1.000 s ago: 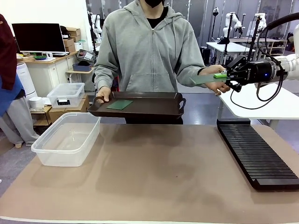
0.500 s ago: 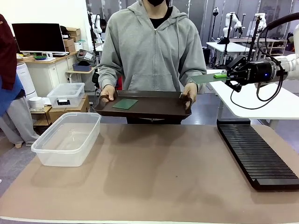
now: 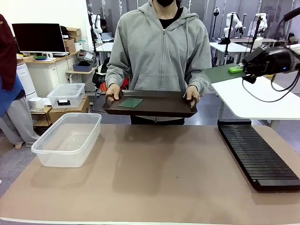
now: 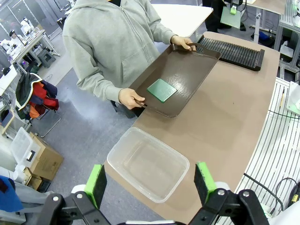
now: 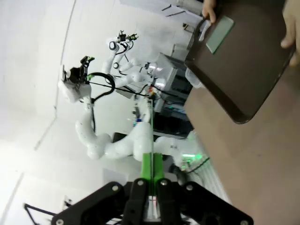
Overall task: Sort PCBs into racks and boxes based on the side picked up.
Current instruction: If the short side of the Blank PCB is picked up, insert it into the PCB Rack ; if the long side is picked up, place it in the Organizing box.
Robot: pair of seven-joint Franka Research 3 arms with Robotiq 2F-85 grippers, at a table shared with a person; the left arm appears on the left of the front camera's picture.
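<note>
My right gripper [image 3: 238, 70] hangs high at the right, above the table's far edge, shut on a green PCB [image 3: 219, 73] that sticks out flat to the left. The right wrist view shows that board edge-on [image 5: 151, 136] between the closed fingers [image 5: 151, 180]. A second PCB [image 3: 130, 102] lies on the dark brown tray [image 3: 159, 107] that the person holds in both hands at the far side. The long black slotted rack [image 3: 255, 154] lies at the table's right. The clear box [image 3: 68, 138] stands at the left. My left gripper [image 4: 150, 183] is open high up, short of the box [image 4: 150, 164].
A smaller lidded clear box [image 3: 65, 95] sits on a cardboard box beyond the table's left. A white table [image 3: 262, 96] stands behind the rack. From the left wrist the tray [image 4: 187, 70], its PCB [image 4: 161, 90] and the rack [image 4: 232, 49] lie farther off.
The person let go of the held PCB and now grips the tray with both hands, shifting it right. My right gripper has moved up and right with the PCB.
</note>
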